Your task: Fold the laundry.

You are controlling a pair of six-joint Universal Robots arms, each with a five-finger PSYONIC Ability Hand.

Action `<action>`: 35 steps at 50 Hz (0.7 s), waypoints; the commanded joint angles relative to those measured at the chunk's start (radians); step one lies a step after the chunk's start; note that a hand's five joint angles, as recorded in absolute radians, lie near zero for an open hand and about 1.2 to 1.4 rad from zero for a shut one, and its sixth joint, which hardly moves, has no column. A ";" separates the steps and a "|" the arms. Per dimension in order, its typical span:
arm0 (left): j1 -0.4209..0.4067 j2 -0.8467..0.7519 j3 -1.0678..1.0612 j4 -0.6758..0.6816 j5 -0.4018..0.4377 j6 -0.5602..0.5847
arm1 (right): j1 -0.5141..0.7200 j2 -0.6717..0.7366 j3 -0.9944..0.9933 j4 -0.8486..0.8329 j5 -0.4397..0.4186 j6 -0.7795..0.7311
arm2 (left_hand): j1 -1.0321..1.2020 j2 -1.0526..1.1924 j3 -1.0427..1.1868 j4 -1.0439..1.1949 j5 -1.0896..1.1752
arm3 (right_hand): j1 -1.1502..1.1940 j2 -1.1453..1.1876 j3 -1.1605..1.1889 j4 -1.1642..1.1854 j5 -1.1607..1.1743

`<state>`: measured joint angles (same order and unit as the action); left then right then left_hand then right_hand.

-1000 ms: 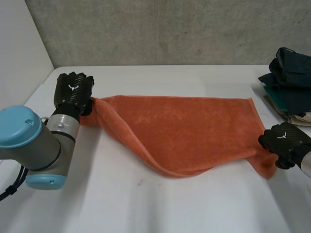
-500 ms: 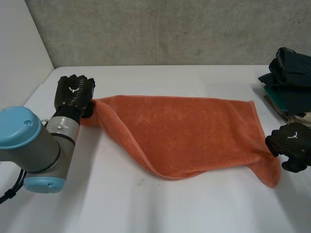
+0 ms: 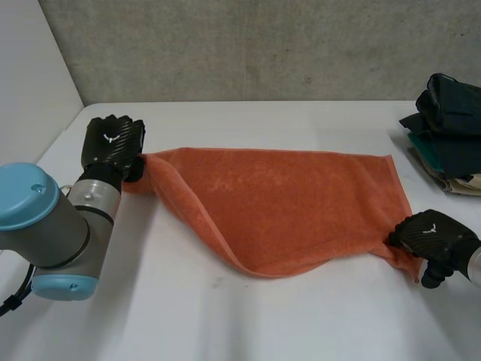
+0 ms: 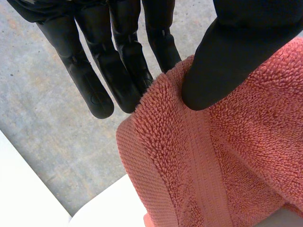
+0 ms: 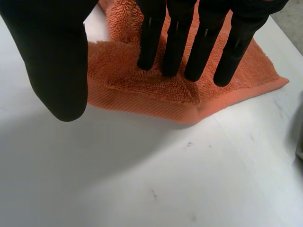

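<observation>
- Left hand [image 3: 113,144] pinches the far left corner of the orange towel [image 3: 285,203] between thumb [image 4: 227,56] and fingers. The bite sits close to the hem, and I judge that a sharp pull could strip the corner out.
- Right hand [image 3: 430,235] is not clamped. Its fingers [image 5: 176,42] are straight with their tips resting on the towel's near right corner, and the thumb stands apart over the bare table [image 3: 225,323]. If the left hand draws the cloth, this corner may slide from under the tips or bunch up.
- Towel lies on the white table between the two hands. Its right part is flat, while its left part rises to the pinch and rolls over in a diagonal fold toward the middle. Laid down like this, the fold would likely set crooked, with edges unmatched.
- Stack of dark clothes [image 3: 447,124] sits beyond the right hand, and a wide swing of that arm could knock it.
- Left arm reaches forward along the table's left side, and its hand appears lifted clear of the surface. Right hand sits low, palm down on the cloth.
</observation>
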<state>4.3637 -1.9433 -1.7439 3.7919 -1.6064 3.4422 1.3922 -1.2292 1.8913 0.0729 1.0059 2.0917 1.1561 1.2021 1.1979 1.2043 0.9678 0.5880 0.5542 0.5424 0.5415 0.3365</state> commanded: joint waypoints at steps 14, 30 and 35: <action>-0.001 0.000 0.000 0.000 0.002 0.002 | 0.079 0.062 -0.072 -0.025 0.010 0.132 | 0.240 0.194 0.198 0.192 0.254 | 0.025 0.059 0.071 0.072 0.102; 0.000 0.087 -0.008 -0.075 0.000 0.003 | 0.105 0.050 -0.196 -0.088 0.138 0.378 | 0.240 0.194 0.198 0.192 0.254 | 0.808 0.842 0.854 0.855 0.885; 0.008 0.190 -0.005 -0.190 0.006 -0.005 | 0.100 -0.094 -0.241 0.094 0.169 0.331 | 0.240 0.194 0.198 0.192 0.254 | 0.808 0.842 0.854 0.855 0.885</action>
<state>4.3644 -1.8607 -1.7502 3.7175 -1.6056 3.4437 1.4992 -1.1964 1.6968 0.0007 1.1368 2.4666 1.1561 1.2021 1.1979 1.2043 0.9678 1.1397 1.1762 1.1917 1.2001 0.9958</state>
